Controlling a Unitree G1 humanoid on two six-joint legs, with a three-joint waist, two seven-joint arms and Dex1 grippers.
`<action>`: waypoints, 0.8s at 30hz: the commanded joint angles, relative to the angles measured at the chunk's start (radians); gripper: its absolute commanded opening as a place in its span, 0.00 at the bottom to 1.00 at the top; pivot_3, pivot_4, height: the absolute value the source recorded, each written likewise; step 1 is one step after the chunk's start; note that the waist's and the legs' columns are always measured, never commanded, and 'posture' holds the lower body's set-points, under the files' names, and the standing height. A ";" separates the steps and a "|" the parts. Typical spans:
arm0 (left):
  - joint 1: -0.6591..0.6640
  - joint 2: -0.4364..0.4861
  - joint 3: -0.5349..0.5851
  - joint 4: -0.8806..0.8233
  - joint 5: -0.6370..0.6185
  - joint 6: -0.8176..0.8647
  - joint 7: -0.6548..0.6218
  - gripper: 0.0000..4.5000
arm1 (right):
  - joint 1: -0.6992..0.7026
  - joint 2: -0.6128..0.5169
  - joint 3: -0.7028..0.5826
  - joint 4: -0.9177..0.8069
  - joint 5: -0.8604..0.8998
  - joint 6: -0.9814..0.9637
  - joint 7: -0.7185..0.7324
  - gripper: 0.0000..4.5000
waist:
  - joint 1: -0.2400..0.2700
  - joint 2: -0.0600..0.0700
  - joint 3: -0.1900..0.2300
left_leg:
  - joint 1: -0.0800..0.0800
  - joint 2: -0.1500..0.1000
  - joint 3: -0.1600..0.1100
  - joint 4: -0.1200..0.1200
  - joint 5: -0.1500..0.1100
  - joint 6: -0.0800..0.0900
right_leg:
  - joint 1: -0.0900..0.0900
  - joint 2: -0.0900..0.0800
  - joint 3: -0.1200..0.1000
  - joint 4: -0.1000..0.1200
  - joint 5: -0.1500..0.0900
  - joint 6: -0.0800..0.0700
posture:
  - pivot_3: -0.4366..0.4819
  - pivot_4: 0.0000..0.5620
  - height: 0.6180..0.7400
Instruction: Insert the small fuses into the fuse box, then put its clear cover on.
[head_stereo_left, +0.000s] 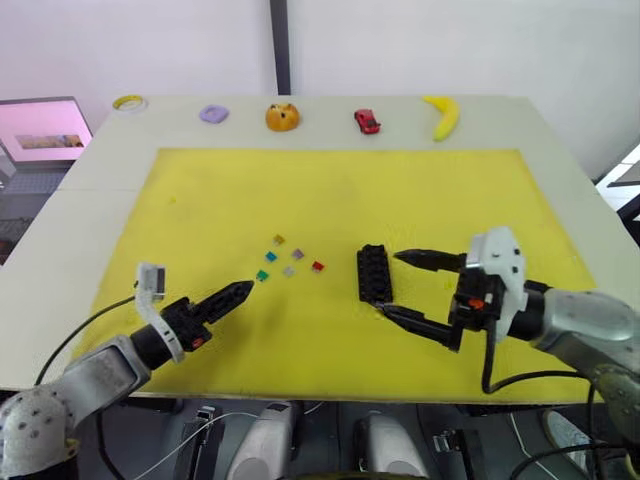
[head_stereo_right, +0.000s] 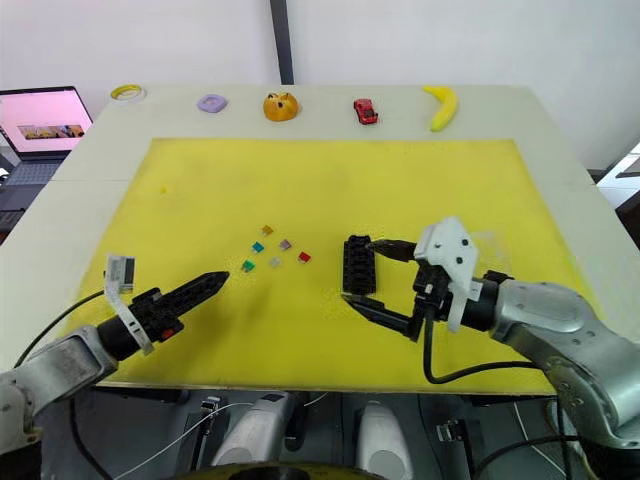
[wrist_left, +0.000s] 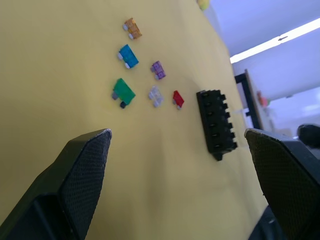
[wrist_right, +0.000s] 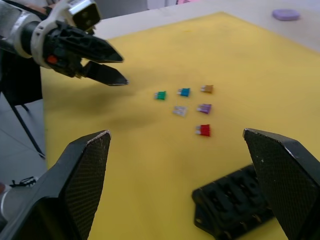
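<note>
Black and ridged, the fuse box (head_stereo_left: 374, 274) lies flat on the yellow mat (head_stereo_left: 340, 190) that covers the surface (head_stereo_left: 580, 190), its long axis running away from the robot, its two rows of slots facing up. To the left of the box, well apart from it, sit the small fuses (head_stereo_left: 287, 257): six flat plastic chips in olive-brown, blue, purple, green, grey and red, loosely clustered, the red one nearest the box. The right tool (head_stereo_left: 398, 284) reaches in from the right of the box with its arm low and nearly level, its two black tapered fingers spread wide, one tip just past the far right corner of the box, the other at its near end. The left tool (head_stereo_left: 243, 290) points at the fuses from the near left, its tip just short of the green one; in the left wrist view its textured fingers (wrist_left: 82, 170) stand wide apart, with nothing between them.
</note>
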 joint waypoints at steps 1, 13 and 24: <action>-0.013 0.025 -0.049 0.011 -0.163 -0.087 0.133 1.00 | -0.010 0.015 0.021 -0.023 -0.023 -0.038 -0.010 0.99 | -0.001 0.000 0.000 | 0.000 0.000 0.000 0.000 0.000 0.000 | 0.000 0.000 0.000 0.000 0.000 0.000 | 0.48 0.27 0.96; -0.022 -0.024 -0.139 0.013 -0.123 -0.210 0.115 1.00 | 0.026 0.041 0.039 -0.049 -0.051 -0.061 -0.056 0.99 | 0.000 0.000 0.000 | 0.000 0.000 0.000 0.000 0.000 0.000 | 0.000 0.000 0.000 0.000 0.000 0.000 | 0.48 0.27 0.96; 0.011 -0.089 -0.163 0.007 -0.051 -0.259 0.073 1.00 | -0.002 -0.001 -0.025 -0.050 0.038 0.005 -0.076 0.99 | 0.000 0.000 0.000 | 0.000 0.000 0.000 0.000 0.000 0.000 | 0.000 0.000 0.000 0.000 -0.001 -0.002 | 0.48 0.27 0.96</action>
